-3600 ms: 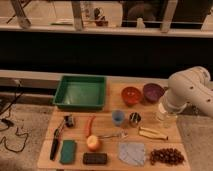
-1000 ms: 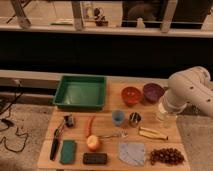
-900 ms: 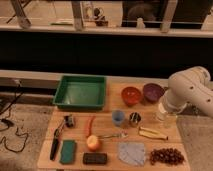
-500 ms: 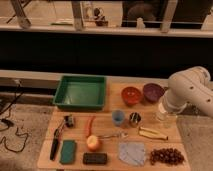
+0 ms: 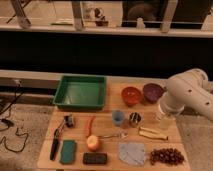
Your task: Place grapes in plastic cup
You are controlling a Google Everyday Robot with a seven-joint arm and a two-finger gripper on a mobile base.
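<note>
A dark wall ran behind the low wooden table (image 5: 46,152), with a pale ledge and metal posts above it. At the table's left edge lay a long black-handled tool (image 5: 55,145), with a small dark object (image 5: 69,120) just above it and a flat green sponge (image 5: 68,151) beside it. The rectangular green plastic tray (image 5: 81,92) took up the back left part. In front of it lay a thin red pepper (image 5: 90,125), then a round red-yellow apple (image 5: 93,143) and a black rectangular block (image 5: 95,158) at the front edge. A silver utensil (image 5: 110,135) lay just right of the apple.

Near the middle stood the small light-blue plastic cup (image 5: 118,117), upright, with the shiny metal cup (image 5: 134,119) just beside it on the right. Behind them sat an orange-red bowl (image 5: 131,95) and a purple bowl (image 5: 153,91). A crumpled grey-blue cloth (image 5: 131,152) lay at the front, and a pale yellow elongated thing (image 5: 152,133) lay right of the metal cup.

The bunch of dark reddish-purple grapes (image 5: 167,156) rested on the table's front right corner, well apart from the plastic cup. The bulky white arm (image 5: 190,92) reached in from the right, and its gripper (image 5: 164,112) hung over the table's right side, behind the grapes and apart from them. Whether it was released or clenched could not be told.
</note>
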